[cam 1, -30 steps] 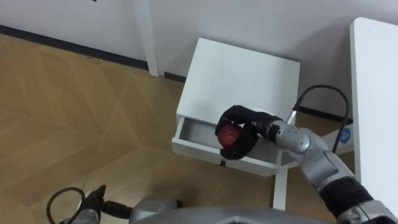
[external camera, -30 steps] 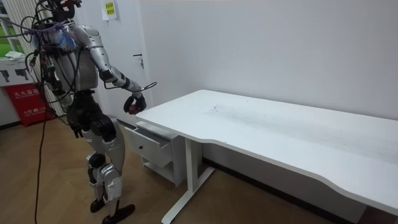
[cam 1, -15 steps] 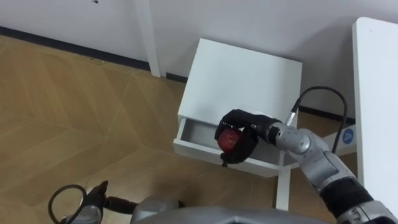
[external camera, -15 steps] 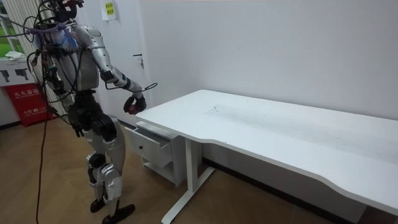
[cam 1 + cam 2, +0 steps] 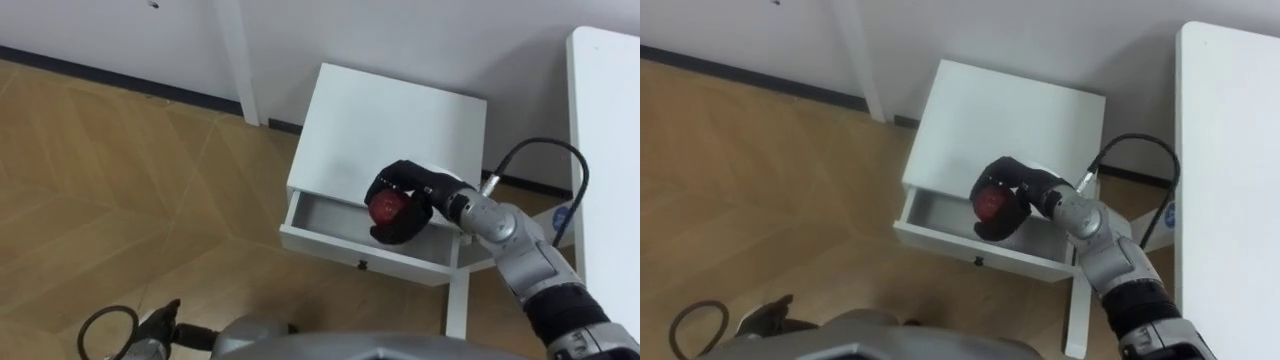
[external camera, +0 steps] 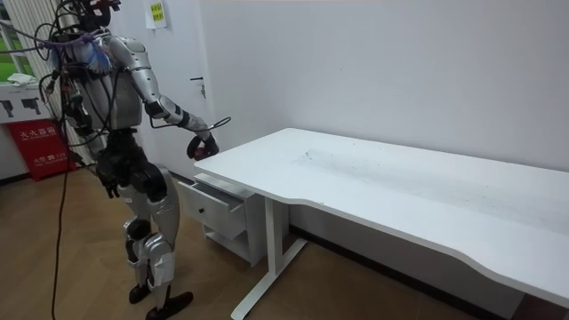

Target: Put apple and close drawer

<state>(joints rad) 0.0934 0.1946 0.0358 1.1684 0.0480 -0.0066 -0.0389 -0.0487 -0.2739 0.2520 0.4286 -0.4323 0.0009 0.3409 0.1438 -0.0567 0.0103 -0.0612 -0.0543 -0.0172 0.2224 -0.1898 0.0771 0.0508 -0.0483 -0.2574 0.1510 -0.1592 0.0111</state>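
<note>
Left eye view: right hand (image 5: 420, 190) clamped round the apple (image 5: 386, 206) over the open drawer (image 5: 335, 214); left hand (image 5: 158, 322) low, state unclear.

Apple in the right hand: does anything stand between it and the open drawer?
Nothing visible does. The right hand holds the red apple just above the open drawer of the white cabinet; the drawer's inside looks bare.
</note>
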